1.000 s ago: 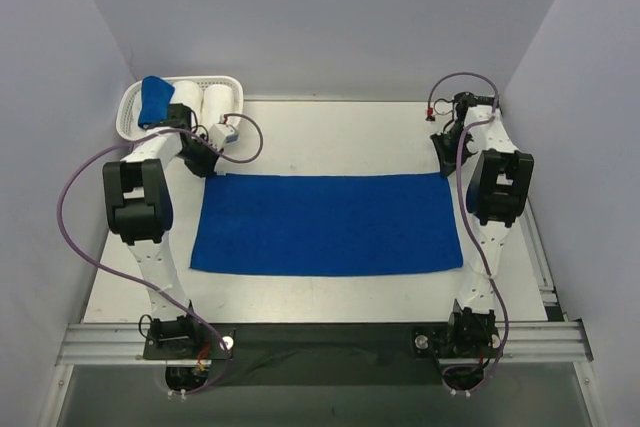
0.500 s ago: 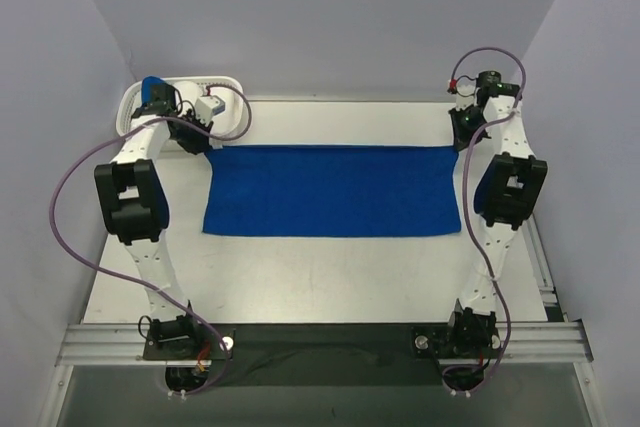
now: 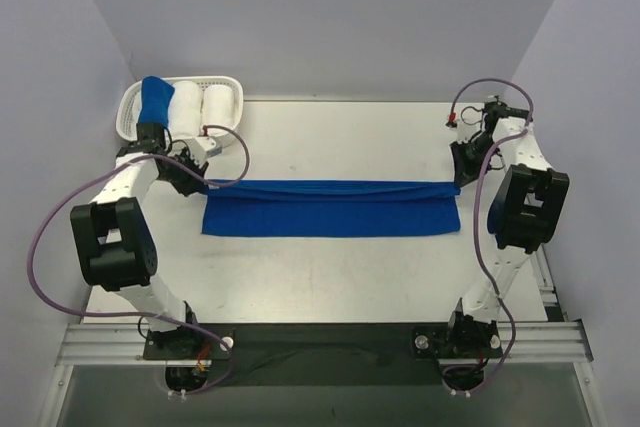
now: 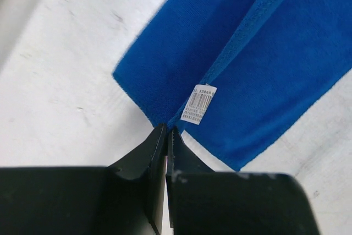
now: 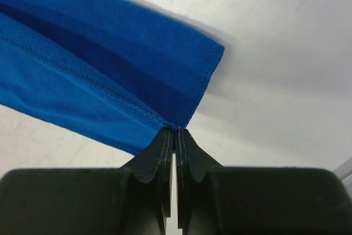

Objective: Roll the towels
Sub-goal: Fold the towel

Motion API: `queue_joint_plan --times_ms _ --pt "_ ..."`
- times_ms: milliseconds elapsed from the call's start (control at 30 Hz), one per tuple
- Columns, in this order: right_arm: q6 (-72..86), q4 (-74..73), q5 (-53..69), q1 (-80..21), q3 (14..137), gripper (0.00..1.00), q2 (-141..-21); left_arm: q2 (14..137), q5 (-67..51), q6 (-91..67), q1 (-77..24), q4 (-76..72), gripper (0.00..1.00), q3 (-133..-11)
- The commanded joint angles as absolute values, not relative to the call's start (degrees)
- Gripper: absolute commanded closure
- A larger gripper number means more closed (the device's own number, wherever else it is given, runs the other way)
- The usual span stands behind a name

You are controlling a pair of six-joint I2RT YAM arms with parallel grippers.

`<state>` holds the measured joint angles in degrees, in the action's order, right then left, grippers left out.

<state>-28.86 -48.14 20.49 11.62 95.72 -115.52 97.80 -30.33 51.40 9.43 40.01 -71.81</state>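
- Towel (image 3: 330, 212), royal blue, stretches left to right across the middle of the white surface (image 3: 330, 287), drawn into a long, narrow band between the two arms.
- Left pincer (image 3: 197, 185) holds the band's far left corner. Its wrist camera shows the black fingers (image 4: 143, 163) pressed together on a sliver of blue hem.
- Right pincer (image 3: 458, 179) holds the far right corner, and its jaws are likewise closed on the cloth, with only a hairline gap between them.
- Both wrist cameras show the cloth doubled: a stitched edge runs out from each grip over a second blue layer that lies on the surface below.
- Near edge of the band rests flat on the surface, well short of the near edge where the arm bases are bolted.
- White printed label (image 4: 199, 103) sits on the hem just beside the left grip; its text is too small to read.
- Basket (image 3: 128, 119), white and perforated, stands at the far left corner of the surface.
- Blue bundle (image 3: 155, 102), short and fat, sits at the basket's left end, with two white rolls (image 3: 200, 104) side by side to its right.
- Purple cable (image 3: 45, 247) loops out from the left arm, and a matching one trails along the right arm.
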Motion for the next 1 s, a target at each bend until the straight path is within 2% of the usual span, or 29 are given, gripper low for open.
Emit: queue_joint_plan --times_ms 0,333,467,800,967 --pt "-31.6 -49.8 21.3 12.0 92.1 1.00 -113.1 96.9 -31.2 56.1 9.7 39.8 1.00 -67.6" --pt "-32.0 -47.6 17.9 13.0 89.6 1.00 -117.9 104.5 -26.6 54.1 10.9 38.6 1.00 -65.7" --pt "-31.7 -47.9 18.5 13.2 90.3 1.00 -116.9 103.3 -28.1 53.3 11.2 38.7 1.00 -67.1" --pt "-32.5 -51.1 20.4 13.3 91.1 1.00 -107.9 96.9 -31.1 52.9 11.2 49.8 1.00 -75.4" --pt "-35.2 -53.2 18.0 14.1 88.9 1.00 -107.8 97.9 -29.3 56.2 11.3 57.1 1.00 -76.6"
